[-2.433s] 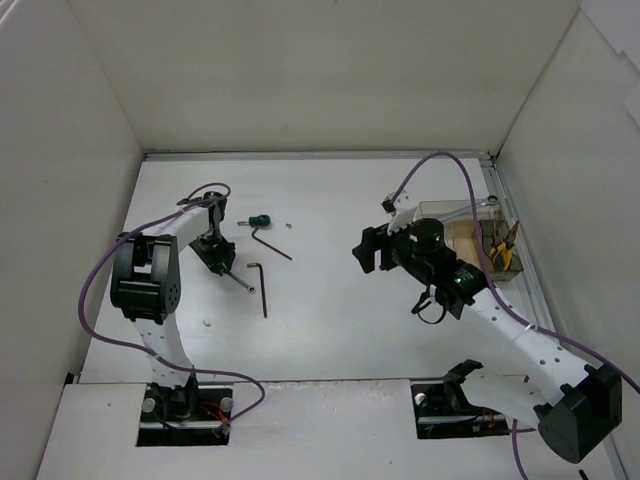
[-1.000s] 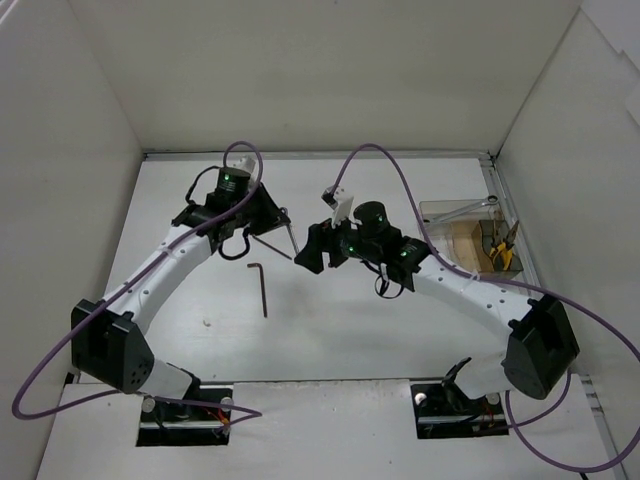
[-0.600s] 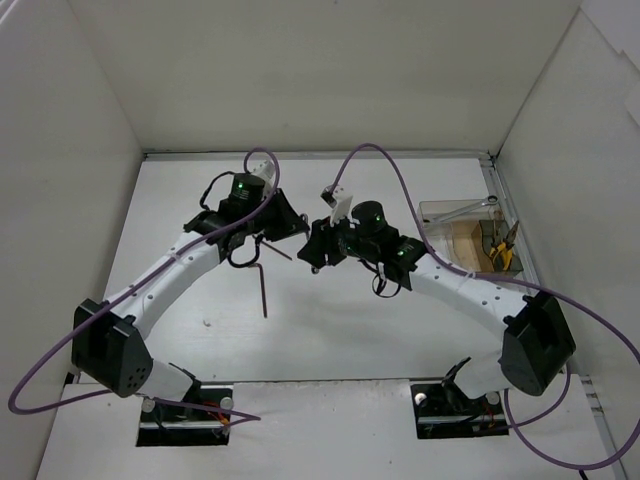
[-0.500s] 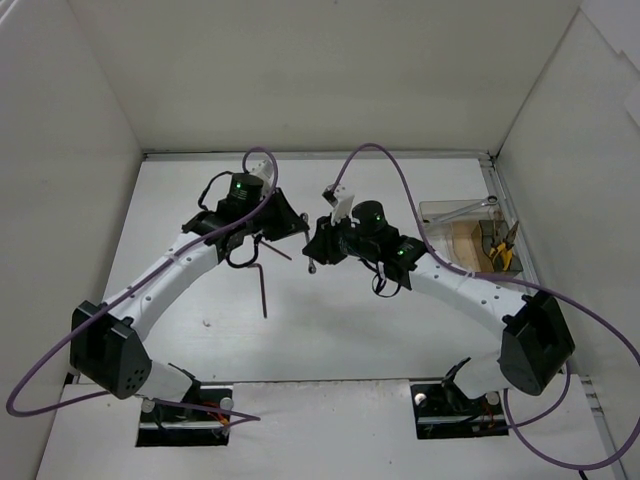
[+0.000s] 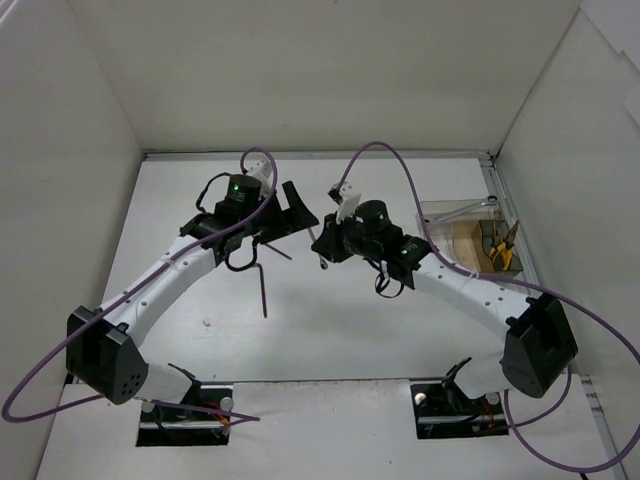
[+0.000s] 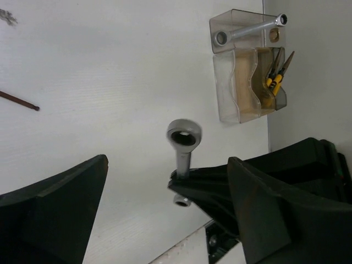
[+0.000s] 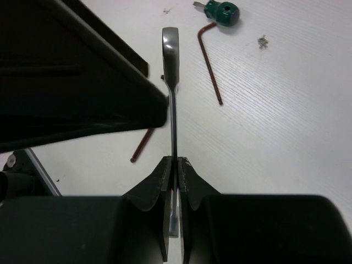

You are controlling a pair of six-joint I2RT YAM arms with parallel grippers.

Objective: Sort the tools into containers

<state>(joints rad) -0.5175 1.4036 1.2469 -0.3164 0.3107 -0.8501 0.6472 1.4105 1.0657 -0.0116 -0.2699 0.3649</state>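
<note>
My right gripper is shut on the shaft of a silver wrench, held edge-on above the table. The wrench's ring end sticks out between the wide-open fingers of my left gripper, which touch nothing. In the top view the two grippers meet mid-table, left and right. A green-handled screwdriver and two dark hex keys lie on the table below. The clear containers stand at the right edge, holding yellow pliers and a second wrench.
White walls close in the table on the left, back and right. A small dark scuff mark is on the table near the screwdriver. The long hex key lies under the left arm's reach. Purple cables loop over both arms.
The right gripper has shut on the wrench that the left gripper was holding. The left gripper has opened and let it go.
</note>
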